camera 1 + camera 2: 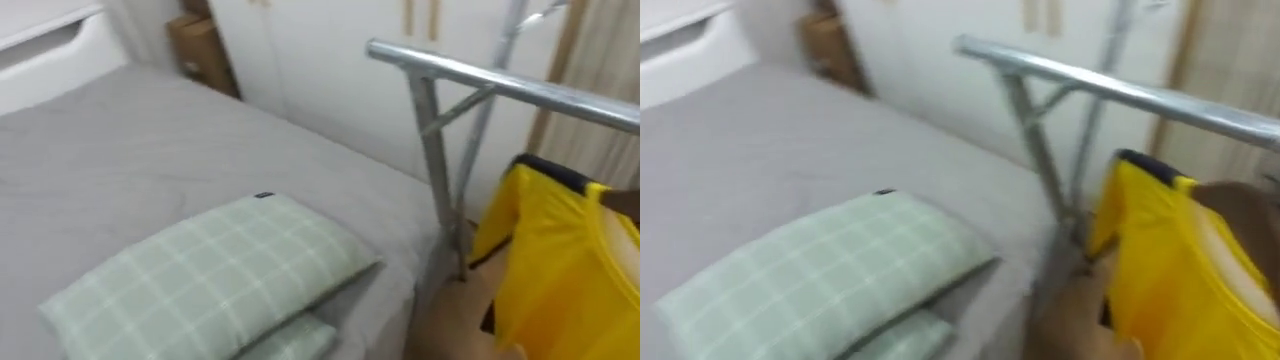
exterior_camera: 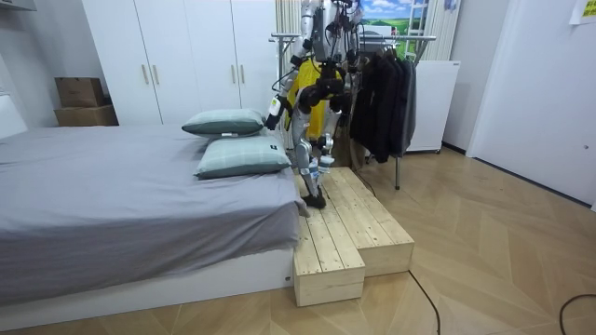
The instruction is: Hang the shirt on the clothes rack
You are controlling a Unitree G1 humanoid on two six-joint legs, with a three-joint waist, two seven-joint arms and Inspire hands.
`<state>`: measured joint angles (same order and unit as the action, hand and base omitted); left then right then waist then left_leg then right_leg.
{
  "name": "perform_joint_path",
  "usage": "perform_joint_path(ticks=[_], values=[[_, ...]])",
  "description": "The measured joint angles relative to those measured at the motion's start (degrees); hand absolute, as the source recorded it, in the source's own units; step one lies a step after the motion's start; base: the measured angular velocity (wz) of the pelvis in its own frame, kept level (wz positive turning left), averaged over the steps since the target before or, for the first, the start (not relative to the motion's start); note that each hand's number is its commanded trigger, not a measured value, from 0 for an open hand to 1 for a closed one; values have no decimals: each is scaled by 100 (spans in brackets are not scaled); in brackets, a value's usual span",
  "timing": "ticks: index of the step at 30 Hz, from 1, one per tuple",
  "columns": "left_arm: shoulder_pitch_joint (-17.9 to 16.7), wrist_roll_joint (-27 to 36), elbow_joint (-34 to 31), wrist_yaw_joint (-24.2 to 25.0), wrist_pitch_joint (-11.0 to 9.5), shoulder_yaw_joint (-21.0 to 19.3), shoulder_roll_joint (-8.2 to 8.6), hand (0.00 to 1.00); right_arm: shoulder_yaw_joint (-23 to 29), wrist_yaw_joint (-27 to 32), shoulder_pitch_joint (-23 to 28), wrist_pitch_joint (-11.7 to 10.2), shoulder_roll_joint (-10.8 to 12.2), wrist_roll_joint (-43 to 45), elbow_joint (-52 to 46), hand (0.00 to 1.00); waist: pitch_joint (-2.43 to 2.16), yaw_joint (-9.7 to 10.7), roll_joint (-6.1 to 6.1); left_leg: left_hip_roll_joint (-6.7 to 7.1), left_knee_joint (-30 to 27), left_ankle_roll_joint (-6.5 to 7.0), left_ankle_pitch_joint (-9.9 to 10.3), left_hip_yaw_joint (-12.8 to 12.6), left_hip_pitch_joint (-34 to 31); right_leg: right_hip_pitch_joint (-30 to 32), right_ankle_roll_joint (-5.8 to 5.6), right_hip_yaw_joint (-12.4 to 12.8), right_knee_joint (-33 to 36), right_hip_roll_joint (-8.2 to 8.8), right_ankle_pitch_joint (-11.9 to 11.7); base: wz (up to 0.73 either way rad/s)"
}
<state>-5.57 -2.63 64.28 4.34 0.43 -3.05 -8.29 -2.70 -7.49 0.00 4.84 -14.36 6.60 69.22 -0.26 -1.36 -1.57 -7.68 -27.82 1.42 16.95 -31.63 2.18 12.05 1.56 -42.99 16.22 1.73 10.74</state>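
I have the robot standing on the wooden platform (image 2: pixel 354 233) beside the bed (image 1: pixel 150 150), turned toward the clothes rack's top bar (image 1: pixel 500 85), and everything hinges on that bar. The yellow garment (image 1: pixel 560 260) hangs below the bar and on its near side, toward the robot's right, already hung on the rack. Its dark-trimmed upper edge lies roughly along the bar's line, and as it is already hung, I judge the coming move to be a turn away toward the bed rather than a lift over the rail. In the room view the garment hangs from the rack behind the robot's arms, between the left hand (image 2: pixel 277 111), which sits lower and away from the bar, and the right hand (image 2: pixel 321 93), raised and nearer the bar. The fingers of the left hand are not closed on the cloth, but I cannot tell whether those of the right hand are. Further along the bar hang dark clothes (image 2: pixel 382 93). The checked pillows (image 1: pixel 220 270) lie on the bed, well below the bar and away from the garment.
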Motion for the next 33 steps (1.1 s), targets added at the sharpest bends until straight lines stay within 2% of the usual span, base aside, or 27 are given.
perform_joint_path(ticks=[1,2,3,4,5,6,7,8,9,10,11,12,14,15,17,18,20,21,22,23,24,25,26,29,33], values=[[-38,15,13,-2,64,-1,-21,0,11,-1,-25,0,-44,-55,-32,0,3,33,9,101,465,-47,269,-174,195,174,24,-81,207,19,-54,122],[13,44,28,-23,133,-1,-69,0,12,-7,-47,-4,-4,-65,-27,0,13,76,94,104,919,-154,650,-301,251,296,94,-365,388,64,-73,112],[26,91,38,-45,151,-20,-109,0,9,-6,-60,-4,54,-64,-17,0,33,15,223,71,956,-315,624,-302,224,329,203,-416,447,146,-104,86],[7,170,87,-118,204,-26,-176,0,10,-31,7,-2,86,-97,-7,0,24,-77,269,0,929,-309,608,-274,168,320,415,-442,451,232,-225,95],[16,241,134,-167,245,5,-190,0,84,-34,155,-6,69,-278,-21,0,-21,3,258,-118,931,-316,605,-388,249,146,564,-494,585,465,-173,116],[40,250,137,-181,255,55,-180,0,149,-11,238,-8,45,-415,-27,0,-23,26,240,-197,959,-370,575,-531,333,59,587,-482,716,626,-68,153],[79,253,136,-224,263,208,-157,0,240,64,387,-2,-28,-709,-25,0,-12,3,237,-221,1145,-542,447,-789,531,-19,527,-281,1080,989,150,140],[50,280,102,-263,283,249,-131,0,280,146,478,2,-77,-909,-15,0,21,-17,336,-138,1261,-616,404,-916,652,-36,361,148,1252,1247,227,119],[30,318,90,-268,310,230,-124,0,303,177,490,1,-84,-941,-8,0,5,-30,362,-95,1266,-654,376,-893,690,-10,366,247,1228,1210,192,52],[-81,325,77,-266,350,174,-58,0,329,250,426,1,-70,-834,36,0,7,-146,252,8,1340,-637,269,-751,678,-69,298,323,1074,1114,89,-19],[-109,334,78,-265,427,15,7,0,294,292,330,0,-133,-594,100,0,28,-254,158,79,1405,-526,99,-481,553,-110,293,351,887,972,-56,-41],[-115,327,87,-264,454,-32,-1,0,292,298,284,-1,-150,-533,110,0,24,-263,153,90,1425,-519,15,-395,518,-115,302,353,814,910,-106,-39],[-99,325,95,-292,493,-94,-89,0,275,310,358,-43,17,-583,86,0,40,-104,249,17,1444,-476,3,-229,494,-285,298,324,502,757,-292,4],[-79,347,96,-300,473,-93,-111,0,275,315,379,-44,50,-653,75,0,28,-43,235,17,1442,-468,3,-197,493,-321,312,324,449,744,-313,22],[-48,365,124,-350,412,-52,-134,0,285,379,462,-55,146,-831,-1,0,31,159,258,10,1419,-415,-1,-23,492,-452,229,342,325,720,-401,30],[-48,360,146,-358,403,-46,-132,0,292,397,502,-62,170,-845,-10,0,33,240,263,10,1417,-402,3,76,491,-502,204,439,313,719,-417,81],[-14,331,199,-347,316,-41,-115,0,485,440,674,-52,330,-911,-12,0,28,463,303,53,1392,-323,-31,620,445,-654,67,1176,287,669,-465,119],[-11,330,201,-343,296,-18,-102,0,541,449,699,-51,367,-967,-7,0,32,493,298,54,1383,-311,-33,762,436,-721,28,1318,243,634,-490,115],[-19,329,211,-328,289,4,-82,0,630,491,716,-51,429,-1091,-2,0,34,506,290,69,1383,-296,-30,1011,436,-805,-80,1615,208,563,-509,106],[-18,329,213,-315,290,2,-84,0,640,548,723,-51,460,-1132,-4,0,34,514,287,90,1385,-281,-24,1238,434,-899,-205,2037,137,511,-517,102],[-37,329,217,-314,292,1,-91,0,640,561,737,-51,466,-1133,-13,0,33,523,282,108,1393,-270,-30,1354,434,-952,-244,2187,109,501,-516,105],[-63,331,228,-312,303,-6,-105,0,641,590,790,-46,469,-1135,-56,0,36,513,275,157,1412,-250,-42,1585,433,-1067,-367,2435,24,487,-489,91],[-108,348,229,-312,300,-19,-109,0,640,617,805,-23,466,-1128,-90,0,34,423,243,221,1426,-248,-42,1733,435,-1152,-424,2629,-59,463,-477,79],[-152,451,233,-375,291,-128,-138,0,638,671,797,46,449,-771,-207,0,42,257,194,242,1452,-247,-41,1955,400,-1293,-518,2730,-218,437,-421,46],[-197,483,482,-422,304,-189,-222,0,601,631,741,45,406,-371,-302,0,40,66,145,236,1487,-281,-60,2047,410,-1350,-628,2852,-290,405,-338,13]])
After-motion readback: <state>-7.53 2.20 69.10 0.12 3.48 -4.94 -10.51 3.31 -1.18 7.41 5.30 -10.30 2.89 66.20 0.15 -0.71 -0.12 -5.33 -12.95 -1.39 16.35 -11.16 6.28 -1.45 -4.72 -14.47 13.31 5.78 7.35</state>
